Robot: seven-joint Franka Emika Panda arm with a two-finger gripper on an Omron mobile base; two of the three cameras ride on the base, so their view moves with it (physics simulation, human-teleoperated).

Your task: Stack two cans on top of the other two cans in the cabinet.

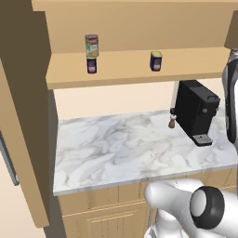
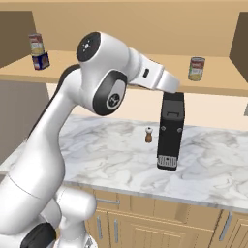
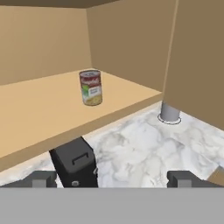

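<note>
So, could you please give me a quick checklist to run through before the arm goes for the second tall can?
1. First tall red-and-white can stacked on a short dark blue can: ok.
2. Other short blue can top free: ok.
3. Remaining tall can upright on the tan cabinet shelf: ok.
4. Gripper open, holding nothing: ok.
5. Black coffee machine clear of path: cannot tell.

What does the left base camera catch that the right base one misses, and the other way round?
The left base view has a lone short blue can on the cabinet shelf. The right base view has a lone taller red-topped can on that shelf. Both share the stacked tall can on its blue base can at the shelf's left, the black coffee machine, the small brown grinder and the marble counter.
</note>
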